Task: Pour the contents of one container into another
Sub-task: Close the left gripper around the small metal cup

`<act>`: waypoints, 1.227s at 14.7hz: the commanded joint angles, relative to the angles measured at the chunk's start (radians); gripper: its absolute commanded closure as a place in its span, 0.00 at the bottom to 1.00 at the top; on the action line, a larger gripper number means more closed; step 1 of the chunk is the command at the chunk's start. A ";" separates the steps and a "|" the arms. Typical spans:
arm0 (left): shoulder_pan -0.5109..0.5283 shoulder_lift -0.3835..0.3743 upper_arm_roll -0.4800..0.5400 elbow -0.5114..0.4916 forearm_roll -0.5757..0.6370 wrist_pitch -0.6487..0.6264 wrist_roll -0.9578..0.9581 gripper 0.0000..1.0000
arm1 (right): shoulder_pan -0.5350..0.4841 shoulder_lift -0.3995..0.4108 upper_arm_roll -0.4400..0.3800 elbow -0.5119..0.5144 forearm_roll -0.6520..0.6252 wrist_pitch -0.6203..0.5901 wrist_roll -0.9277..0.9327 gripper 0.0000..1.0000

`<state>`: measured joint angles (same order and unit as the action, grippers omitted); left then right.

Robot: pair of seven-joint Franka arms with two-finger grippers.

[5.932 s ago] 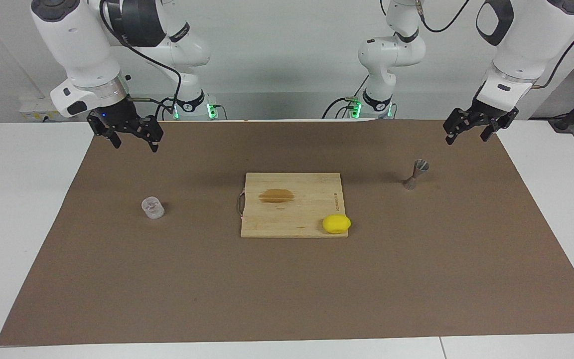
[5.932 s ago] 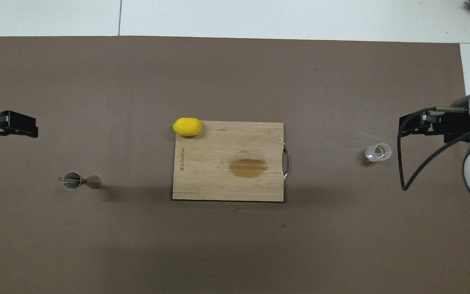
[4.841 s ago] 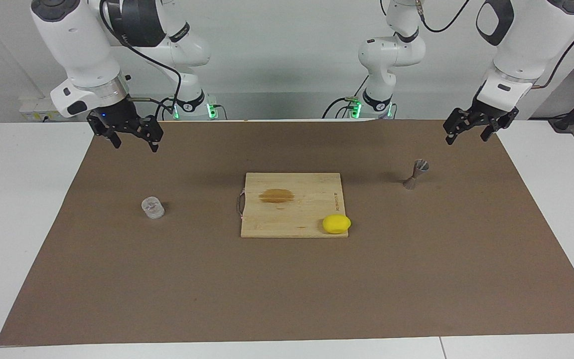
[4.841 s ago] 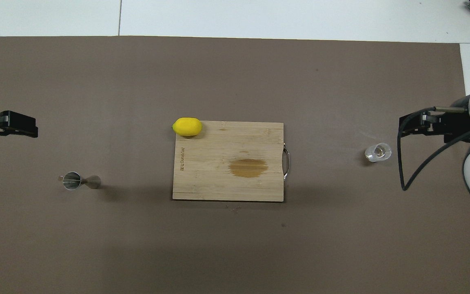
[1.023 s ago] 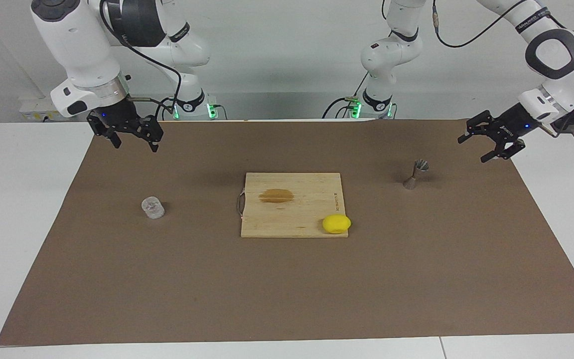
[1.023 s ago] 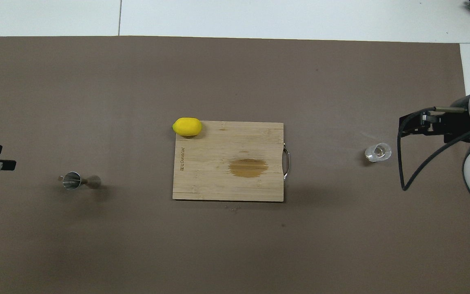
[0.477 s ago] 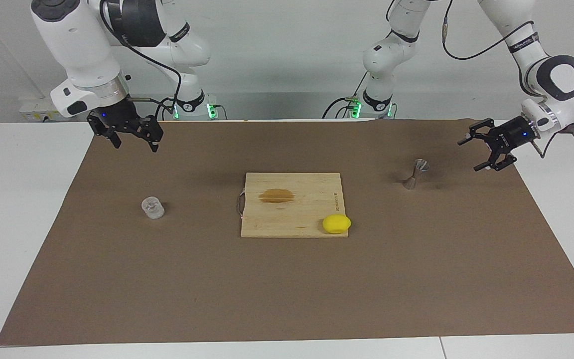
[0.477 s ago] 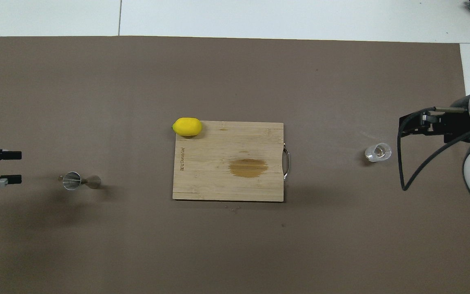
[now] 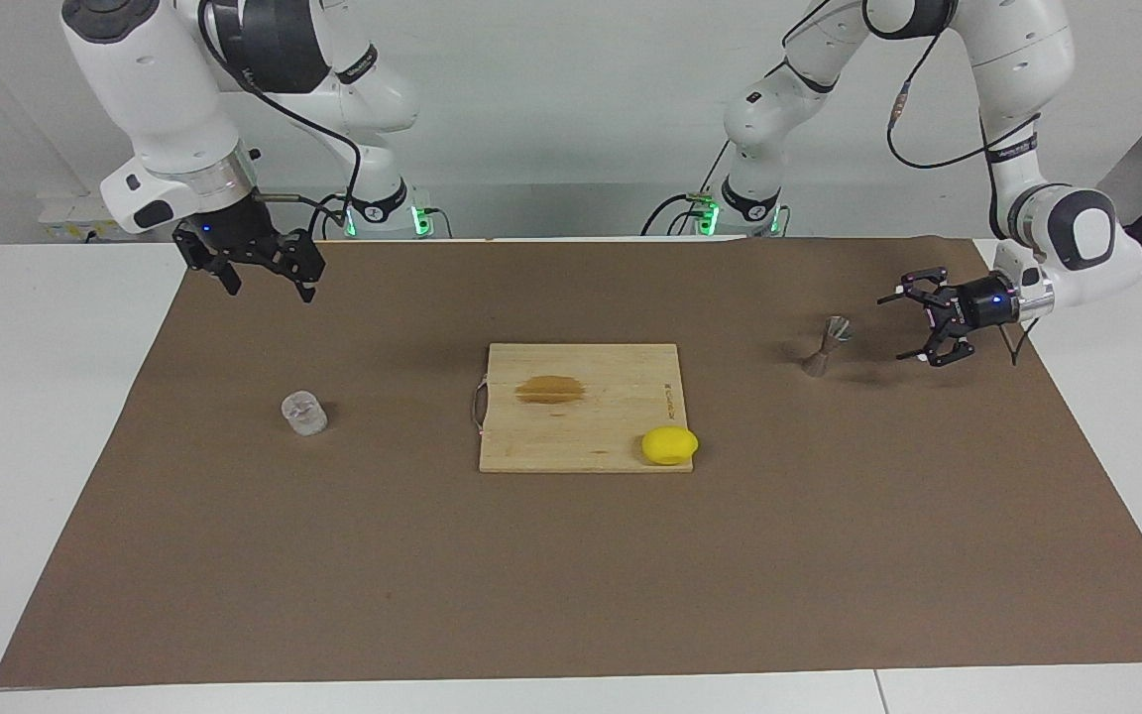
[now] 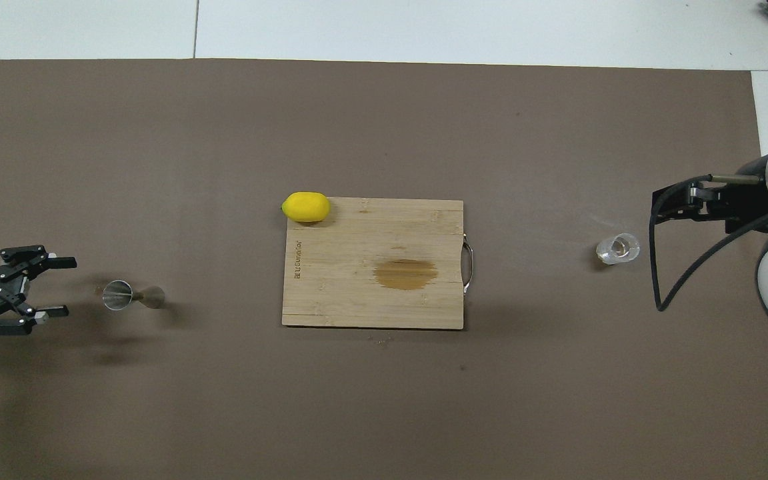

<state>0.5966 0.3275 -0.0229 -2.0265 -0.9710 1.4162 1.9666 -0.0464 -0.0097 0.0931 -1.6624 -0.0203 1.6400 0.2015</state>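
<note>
While the left gripper [image 9: 906, 328] hangs low over the brown mat [image 9: 571, 595] just beside the metal jigger [image 9: 826, 346], turned on its side with its fingers spread wide and nothing between them, the job looks to be at the reach-in stage. The jigger stands upright toward the left arm's end of the table, apart from the gripper. To take it well, I'd say the fingers should slide in level and straddle the narrow waist, then close gently; the thing is slim and top-heavy in look, so a nudge from one fingertip before the other would likely tip it. Coming in square matters more than speed.

The glass cup [image 9: 304, 413] sits upright toward the right arm's end, well apart from the jigger, with the wooden cutting board [image 9: 581, 407] between them. The right gripper [image 9: 266, 283] waits up in the air over the mat's edge by its own base, fingers apart and empty.

For room, there is plenty. The mat is bare around the jigger, and its edge lies just outside the left gripper, so I'd judge the wrist has space to back off that way. A lemon [image 9: 670, 445] rests at the board's corner, farther from the robots, on the jigger's side; any carry across the middle should pass above it and the board.
</note>
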 commanded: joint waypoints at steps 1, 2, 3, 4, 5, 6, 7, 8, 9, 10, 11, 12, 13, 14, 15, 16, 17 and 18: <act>0.041 0.064 -0.009 -0.003 -0.037 -0.057 0.093 0.00 | -0.015 -0.009 0.004 0.000 0.028 -0.014 -0.028 0.00; 0.061 0.089 -0.009 -0.001 -0.038 -0.100 0.101 0.00 | -0.015 -0.009 0.004 0.000 0.028 -0.014 -0.028 0.00; 0.071 0.123 -0.009 0.009 -0.046 -0.135 0.103 0.00 | -0.015 -0.009 0.004 0.000 0.028 -0.014 -0.028 0.00; 0.075 0.146 -0.009 0.015 -0.058 -0.152 0.124 0.00 | -0.015 -0.009 0.004 0.000 0.028 -0.014 -0.028 0.00; 0.091 0.156 -0.011 0.015 -0.066 -0.155 0.173 0.00 | -0.013 -0.009 0.004 0.000 0.028 -0.014 -0.028 0.00; 0.088 0.156 -0.017 0.014 -0.074 -0.164 0.231 0.00 | -0.013 -0.009 0.004 0.000 0.028 -0.014 -0.028 0.00; 0.077 0.156 -0.019 0.009 -0.083 -0.189 0.271 0.00 | -0.015 -0.009 0.004 0.000 0.028 -0.014 -0.028 0.00; 0.063 0.156 -0.020 0.002 -0.090 -0.209 0.302 0.00 | -0.013 -0.009 0.004 0.000 0.028 -0.014 -0.028 0.00; 0.052 0.154 -0.019 -0.003 -0.094 -0.227 0.343 0.00 | -0.015 -0.009 0.004 0.000 0.028 -0.014 -0.028 0.00; 0.046 0.154 -0.019 -0.003 -0.094 -0.232 0.374 0.00 | -0.015 -0.009 0.004 0.000 0.028 -0.014 -0.028 0.00; 0.042 0.154 -0.019 -0.003 -0.094 -0.230 0.383 0.00 | -0.015 -0.009 0.004 0.000 0.028 -0.014 -0.028 0.00; 0.040 0.154 -0.019 -0.004 -0.094 -0.230 0.386 0.00 | -0.015 -0.009 0.004 0.000 0.028 -0.014 -0.028 0.00; 0.035 0.154 -0.019 -0.006 -0.094 -0.224 0.411 0.00 | -0.015 -0.009 0.004 0.000 0.028 -0.014 -0.028 0.00; 0.020 0.153 -0.016 -0.012 -0.095 -0.220 0.441 0.00 | -0.015 -0.009 0.004 0.000 0.028 -0.014 -0.028 0.00; 0.017 0.153 -0.015 -0.020 -0.097 -0.205 0.455 0.00 | -0.015 -0.009 0.004 0.000 0.028 -0.014 -0.028 0.00; 0.017 0.151 -0.017 -0.030 -0.097 -0.189 0.466 0.00 | -0.015 -0.009 0.004 0.000 0.028 -0.014 -0.028 0.00; 0.012 0.150 -0.017 -0.041 -0.098 -0.185 0.475 0.00 | -0.015 -0.009 0.004 0.000 0.028 -0.014 -0.028 0.00; 0.002 0.148 -0.017 -0.043 -0.100 -0.183 0.497 0.00 | -0.013 -0.009 0.004 0.000 0.028 -0.014 -0.028 0.00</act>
<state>0.6262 0.4815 -0.0526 -2.0421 -1.0463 1.2129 2.4103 -0.0464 -0.0097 0.0931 -1.6624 -0.0203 1.6400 0.2015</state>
